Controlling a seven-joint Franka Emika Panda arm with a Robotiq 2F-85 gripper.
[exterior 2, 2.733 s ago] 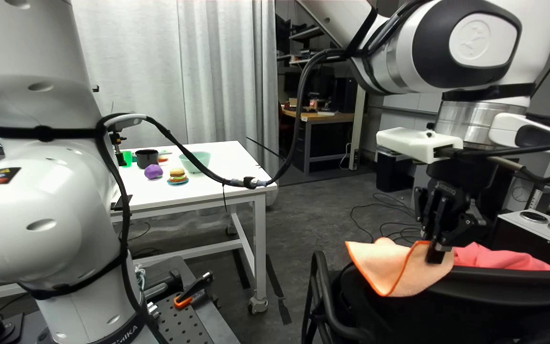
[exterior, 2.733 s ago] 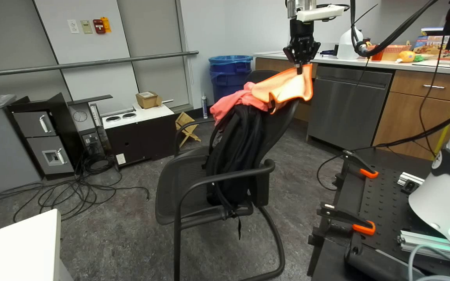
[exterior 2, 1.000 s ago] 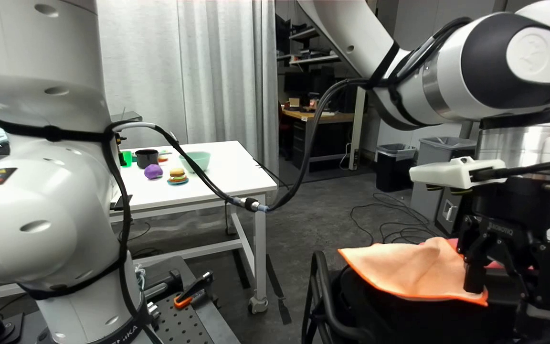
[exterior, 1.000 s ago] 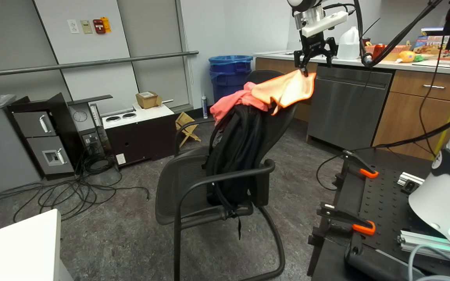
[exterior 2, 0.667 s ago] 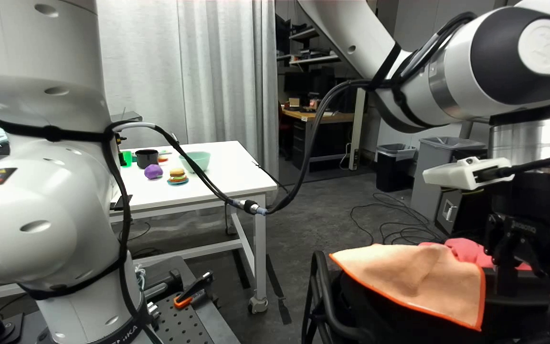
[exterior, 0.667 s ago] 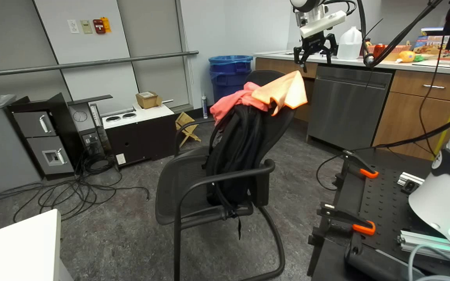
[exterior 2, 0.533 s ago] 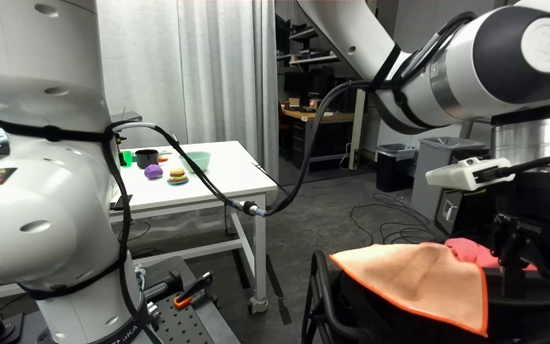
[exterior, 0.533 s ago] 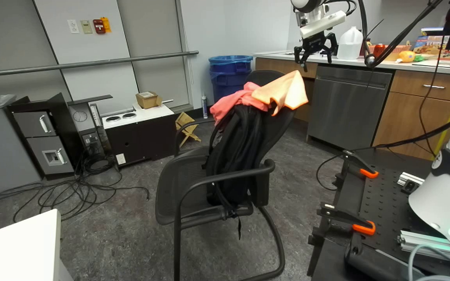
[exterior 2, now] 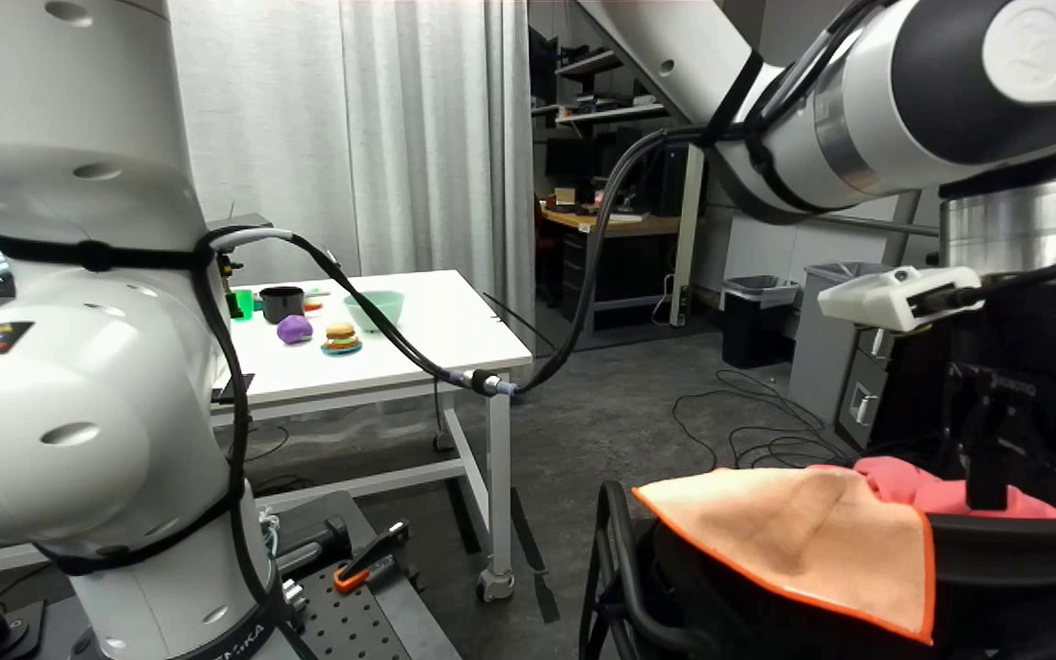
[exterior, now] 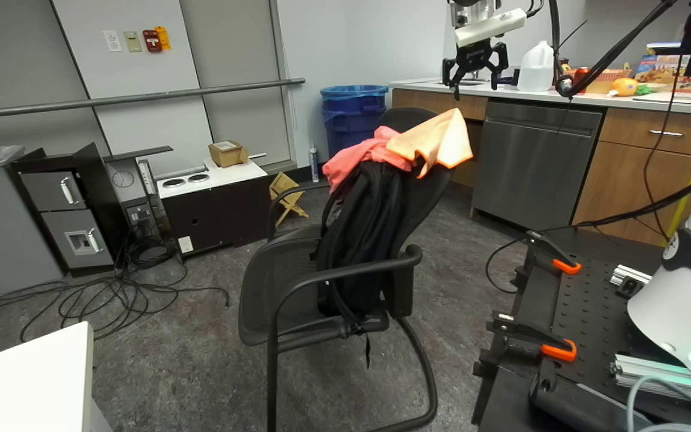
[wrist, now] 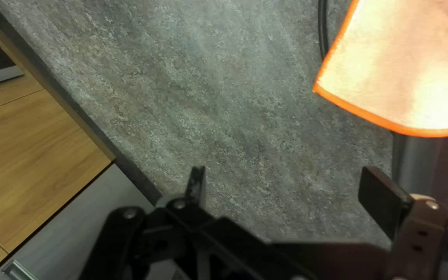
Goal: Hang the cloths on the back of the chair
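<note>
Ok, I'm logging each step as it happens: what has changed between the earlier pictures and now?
The gripper has let go of the orange-edged cloth, opened and moved up clear of it. The corner it held up has dropped, so the cloth now drapes loosely over the chair back. The pink cloth and black bag look unmoved.

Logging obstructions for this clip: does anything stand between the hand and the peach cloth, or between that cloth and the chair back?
Nothing visible stands between the open hand and the peach cloth. That cloth already drapes over the chair back; whether the pink cloth runs partly underneath, I can't tell.
</note>
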